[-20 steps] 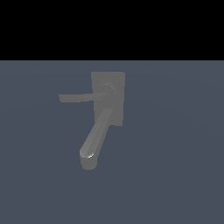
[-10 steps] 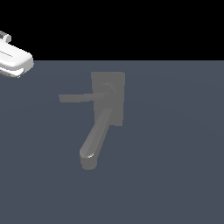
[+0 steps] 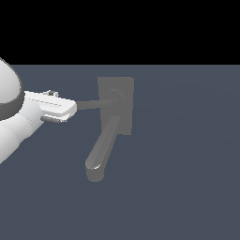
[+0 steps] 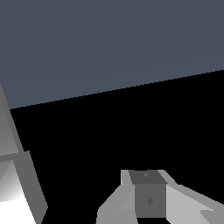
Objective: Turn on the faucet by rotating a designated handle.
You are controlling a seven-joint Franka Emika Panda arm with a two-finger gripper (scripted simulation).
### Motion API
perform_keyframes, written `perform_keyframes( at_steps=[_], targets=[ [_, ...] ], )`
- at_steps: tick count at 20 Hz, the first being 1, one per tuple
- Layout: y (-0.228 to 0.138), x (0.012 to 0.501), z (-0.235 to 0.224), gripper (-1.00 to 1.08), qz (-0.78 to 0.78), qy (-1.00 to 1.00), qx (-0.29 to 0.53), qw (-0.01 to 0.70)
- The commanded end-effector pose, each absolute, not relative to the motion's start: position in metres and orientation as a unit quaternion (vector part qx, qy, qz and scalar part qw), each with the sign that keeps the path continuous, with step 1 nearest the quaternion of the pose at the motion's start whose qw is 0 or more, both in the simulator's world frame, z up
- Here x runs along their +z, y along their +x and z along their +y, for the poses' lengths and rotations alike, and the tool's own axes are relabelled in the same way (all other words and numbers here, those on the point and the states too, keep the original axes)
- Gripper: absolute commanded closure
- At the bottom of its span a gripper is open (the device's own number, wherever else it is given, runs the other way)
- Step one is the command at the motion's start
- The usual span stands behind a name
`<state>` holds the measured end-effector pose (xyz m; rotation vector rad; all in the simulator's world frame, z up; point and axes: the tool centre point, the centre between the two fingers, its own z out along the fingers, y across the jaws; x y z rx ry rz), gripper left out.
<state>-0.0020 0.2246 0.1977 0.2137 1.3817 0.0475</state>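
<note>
The grey faucet (image 3: 116,105) has a rectangular block, and its thick rounded spout (image 3: 102,149) slopes down toward the exterior view's left. The handle (image 3: 93,104), a thin flat lever, runs from the block's round pivot toward the exterior view's left. My gripper (image 3: 56,109), a white hand on a white arm, reaches in from that side and covers the handle's free end. Whether it touches the lever cannot be made out. The wrist view shows grey gripper parts (image 4: 148,199) against floor and black background; part of the faucet is at that view's left edge.
A flat blue-grey floor (image 3: 187,178) surrounds the faucet, with black background above it. The bulky white arm link (image 3: 9,122) fills the left edge of the exterior view.
The arm has come in from the exterior view's left, moving down and right until the hand overlaps the handle's free end. The faucet and handle look unmoved.
</note>
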Motion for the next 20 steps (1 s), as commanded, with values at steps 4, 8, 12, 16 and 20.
perform_keyframes(
  at_steps=[4, 8, 12, 16, 20],
  targets=[
    [-0.004, 0.148, 0.187, 1.08, 0.677, 0.082, -0.027, 0.731],
    [-0.007, 0.125, 0.17, 1.08, 0.694, 0.075, -0.05, 0.714],
    [-0.01, 0.116, 0.16, 1.08, 0.703, 0.07, -0.062, 0.705],
    [-0.01, 0.118, 0.158, 1.08, 0.704, 0.068, -0.063, 0.704],
    [-0.01, 0.118, 0.158, 1.08, 0.704, 0.068, -0.063, 0.704]
  ],
)
